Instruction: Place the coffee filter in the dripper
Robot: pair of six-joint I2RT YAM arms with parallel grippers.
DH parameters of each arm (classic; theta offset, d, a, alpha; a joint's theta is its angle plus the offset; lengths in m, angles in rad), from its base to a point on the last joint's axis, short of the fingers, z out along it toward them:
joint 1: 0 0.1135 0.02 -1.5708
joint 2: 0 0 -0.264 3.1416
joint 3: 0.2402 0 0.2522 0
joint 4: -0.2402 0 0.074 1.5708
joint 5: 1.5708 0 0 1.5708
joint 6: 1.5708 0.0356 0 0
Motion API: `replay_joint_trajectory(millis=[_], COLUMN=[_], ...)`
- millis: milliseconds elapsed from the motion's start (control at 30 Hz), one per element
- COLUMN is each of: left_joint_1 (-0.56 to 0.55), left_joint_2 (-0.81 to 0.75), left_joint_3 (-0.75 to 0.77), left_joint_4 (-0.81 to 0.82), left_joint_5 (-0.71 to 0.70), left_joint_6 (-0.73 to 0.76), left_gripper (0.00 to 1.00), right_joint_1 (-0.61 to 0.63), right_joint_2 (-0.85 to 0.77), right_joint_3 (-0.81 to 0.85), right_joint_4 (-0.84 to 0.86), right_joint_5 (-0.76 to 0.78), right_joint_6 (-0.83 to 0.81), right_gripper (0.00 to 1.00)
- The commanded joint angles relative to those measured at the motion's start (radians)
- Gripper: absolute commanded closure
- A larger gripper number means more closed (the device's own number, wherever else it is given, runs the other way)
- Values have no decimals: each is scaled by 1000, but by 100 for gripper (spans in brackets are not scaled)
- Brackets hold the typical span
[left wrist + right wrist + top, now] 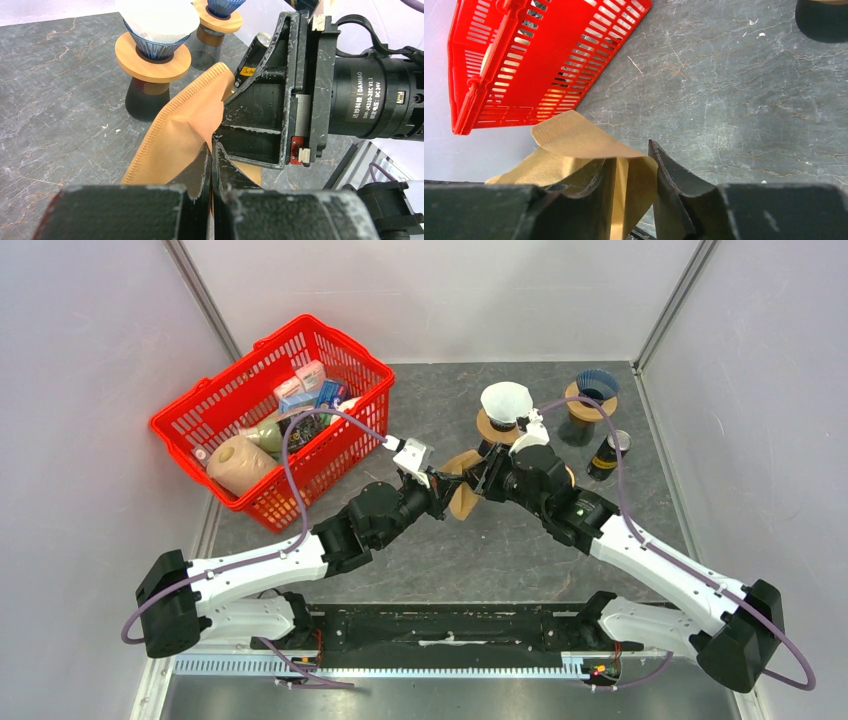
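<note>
A brown paper coffee filter (462, 502) hangs above the table's middle between both grippers. My left gripper (440, 495) is shut on its lower edge; in the left wrist view the jaws (212, 150) pinch the filter (175, 135). My right gripper (485, 480) is open. In the right wrist view its fingertips (631, 152) straddle one wall of the filter (574, 140), with one finger inside the fold. An empty blue dripper (597, 385) on a wooden stand is at the back right, also in the left wrist view (222, 7).
A second dripper (505, 400) lined with a white filter stands just behind the grippers (155, 45). A dark can (608, 455) stands right of them. A red basket (230, 370) of groceries fills the back left (549, 60).
</note>
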Motion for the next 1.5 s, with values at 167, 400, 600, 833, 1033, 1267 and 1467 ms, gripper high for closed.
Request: replay_joint_trajectory(millis=[167,400,600,833,1033,1267,1467], left_joint_1=[-5,-5,-5,-5,-4,-5,-5], left_joint_2=[-29,-29,-49,-51,-30,-53,-63], left_joint_3=[18,69,71,84,104,95,114], left_joint_4=[-21,-179,-218,-256,-249,-261,-281], left_joint_5=[-97,-169,-248,-283,-196,-235,-80], left_joint_6=[-31,-31,-15,7,5,7,28], left_gripper=[98,98,98,98,98,98,41], right_joint_1=[-2,-2,-2,-2,-2,-2,-2], right_joint_2=[-12,-19,10,7,28,6,8], right_joint_3=[0,89,152,174,180,182,205], right_joint_4=[-27,-224,-355,-386,-355,-382,-380], right_joint_5=[122,245,275,257,167,217,166], right_joint_6=[-30,-123,-205,-258,-256,-251,-233], right_gripper=[90,90,91,92,95,99,100])
